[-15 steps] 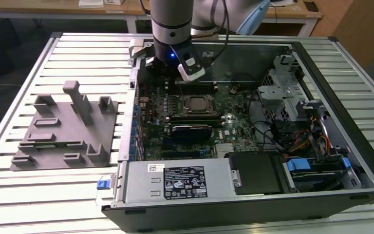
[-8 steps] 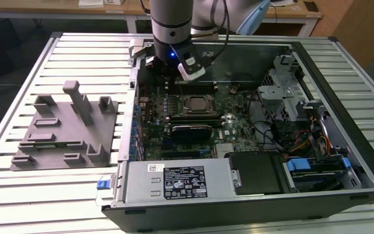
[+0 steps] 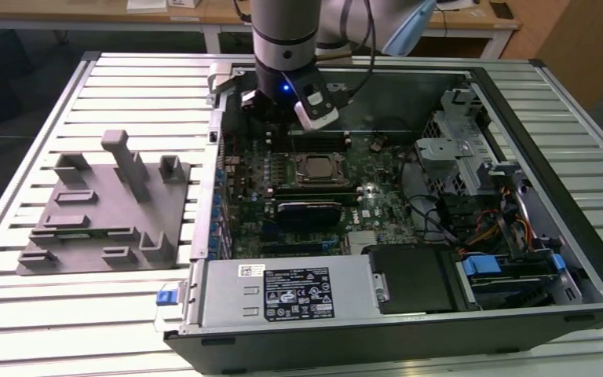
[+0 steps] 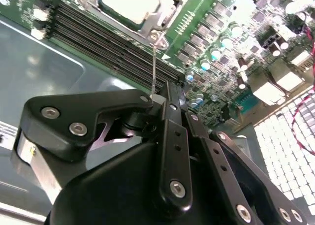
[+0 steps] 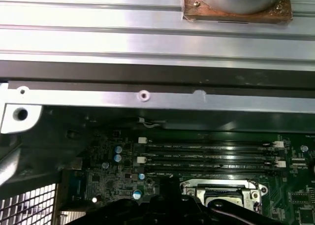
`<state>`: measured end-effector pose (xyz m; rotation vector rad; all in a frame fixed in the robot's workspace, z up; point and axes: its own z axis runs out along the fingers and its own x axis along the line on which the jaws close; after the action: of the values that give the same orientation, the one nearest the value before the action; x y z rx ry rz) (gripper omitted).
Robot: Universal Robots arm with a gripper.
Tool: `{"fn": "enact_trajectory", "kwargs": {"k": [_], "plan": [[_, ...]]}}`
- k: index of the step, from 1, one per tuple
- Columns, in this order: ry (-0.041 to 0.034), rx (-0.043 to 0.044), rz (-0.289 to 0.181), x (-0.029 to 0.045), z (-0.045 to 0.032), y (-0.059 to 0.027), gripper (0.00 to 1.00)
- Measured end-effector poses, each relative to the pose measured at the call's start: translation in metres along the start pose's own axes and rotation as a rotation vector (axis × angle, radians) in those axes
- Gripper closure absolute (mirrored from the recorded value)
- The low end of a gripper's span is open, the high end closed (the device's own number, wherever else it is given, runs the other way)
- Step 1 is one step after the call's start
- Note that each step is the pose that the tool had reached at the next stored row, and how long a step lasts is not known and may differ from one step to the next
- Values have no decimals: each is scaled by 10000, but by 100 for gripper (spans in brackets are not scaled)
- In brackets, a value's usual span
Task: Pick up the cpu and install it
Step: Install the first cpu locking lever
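The end effector [image 3: 267,114] hangs inside the open computer case [image 3: 385,349] on the bench [image 3: 29,314], above the far edge of the motherboard [image 3: 385,206] by the memory slots [image 3: 312,142]. It is closed. The cpu [image 3: 316,166] lies seated in the socket frame [image 5: 224,189] mid-board, just beyond the memory slots and apart from the end effector.

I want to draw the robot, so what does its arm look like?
The arm is a round silver-grey tube with a black end, a small blue light and black cables beside it. Its tool is black, built from jointed bars with shiny silver screws.
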<state>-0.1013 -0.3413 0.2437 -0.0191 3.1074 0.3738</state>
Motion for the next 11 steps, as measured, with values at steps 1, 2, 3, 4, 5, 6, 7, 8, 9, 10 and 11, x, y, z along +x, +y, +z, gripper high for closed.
{"fn": "enact_trajectory", "kwargs": {"k": [1,2,3,4,5,6,7,8,9,10,11], "plan": [[1,0,1,-26,0,0,89],[2,0,0,-53,0,-1,89],[2,0,1,-82,1,-1,89],[2,-1,0,-109,1,-2,89],[3,0,1,-138,1,-2,89],[5,0,2,-175,2,-3,89],[6,0,2,-212,2,-3,89],[7,-1,1,-249,3,-3,89],[8,0,2,-278,3,-4,89],[9,4,2,-297,3,-4,89],[9,13,2,-305,3,-4,89]]}}
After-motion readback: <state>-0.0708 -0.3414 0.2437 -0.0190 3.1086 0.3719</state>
